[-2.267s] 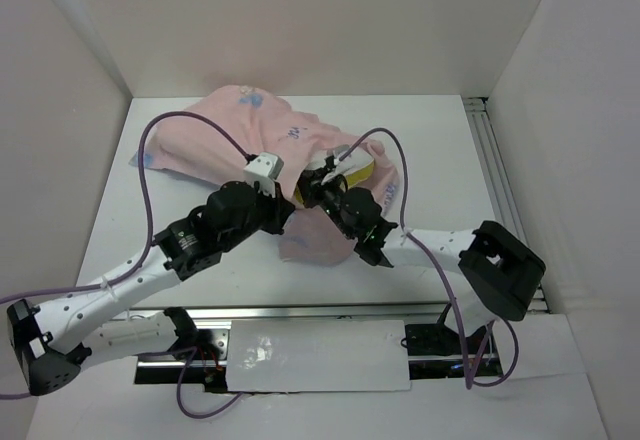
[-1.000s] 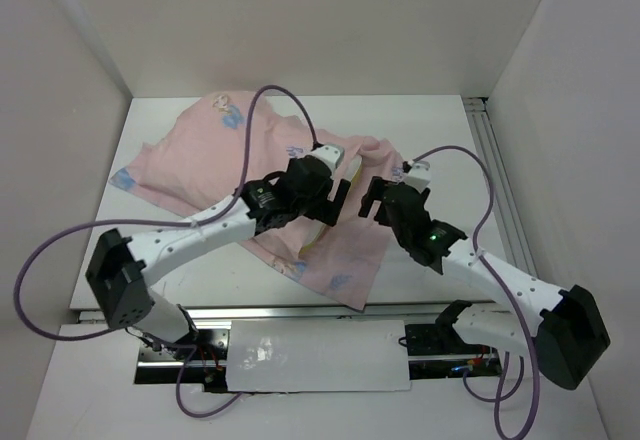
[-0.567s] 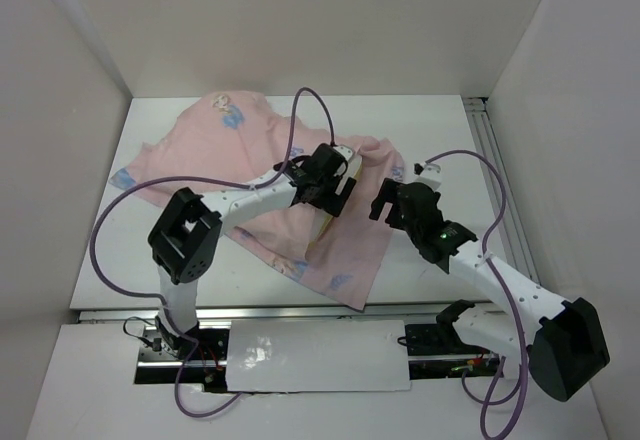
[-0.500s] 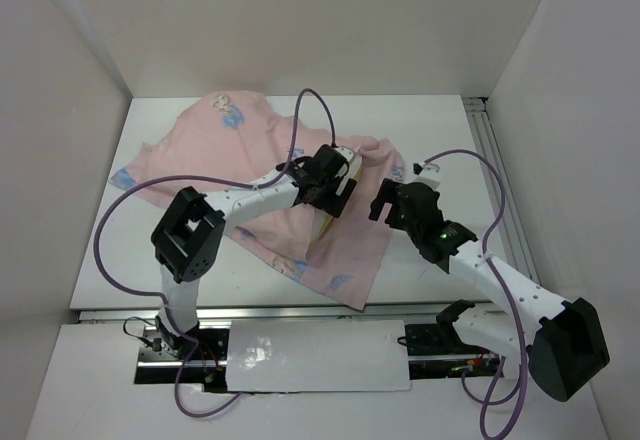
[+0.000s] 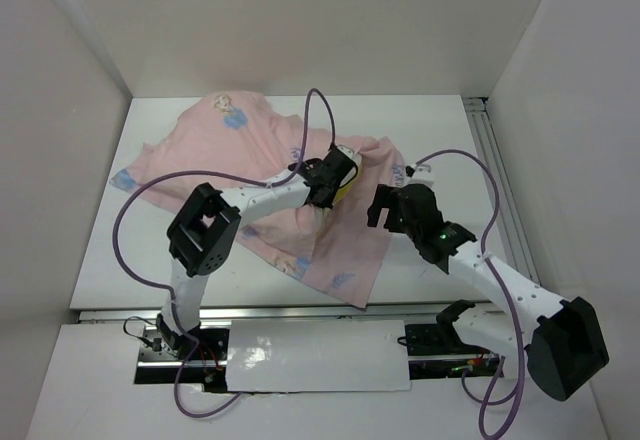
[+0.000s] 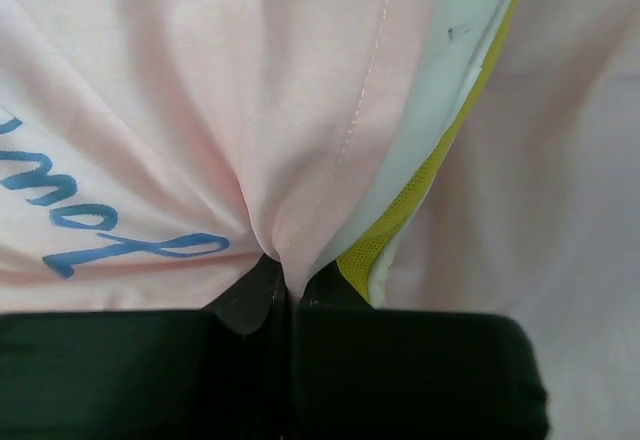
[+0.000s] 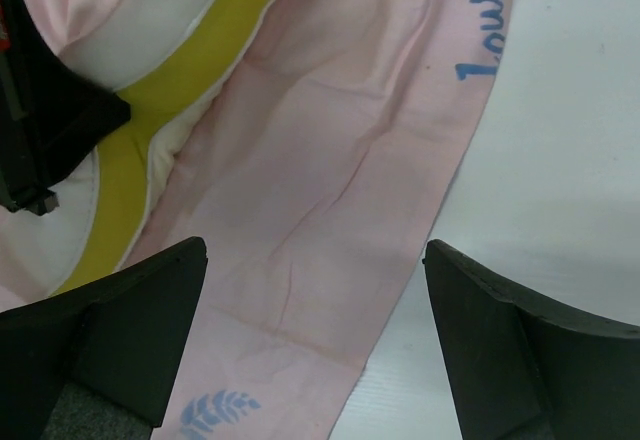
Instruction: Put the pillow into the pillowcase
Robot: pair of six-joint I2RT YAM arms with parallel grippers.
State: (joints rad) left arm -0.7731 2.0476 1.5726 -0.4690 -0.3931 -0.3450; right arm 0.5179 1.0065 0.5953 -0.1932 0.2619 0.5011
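The pale pink pillowcase [image 5: 230,150] lies spread and rumpled over the back left of the table, with blue print on it. The pillow [image 6: 440,130] shows only as a white strip with a yellow seam poking out at the pillowcase's opening; the rest is under the fabric. My left gripper [image 6: 285,285] is shut on a pinched fold of the pillowcase hem right beside that yellow seam [image 7: 200,50]. To the right, my right gripper [image 7: 315,260] hangs open over the pillowcase's right edge and the bare table, holding nothing.
The white table [image 5: 450,140] is boxed in by white walls at the back and on both sides. A metal rail [image 5: 500,180] runs along its right edge. Purple cables loop above both arms.
The left arm reached further right to the pillowcase opening and its jaws went from open to shut on the pink hem. The right arm has moved right and down, and its jaws have opened.
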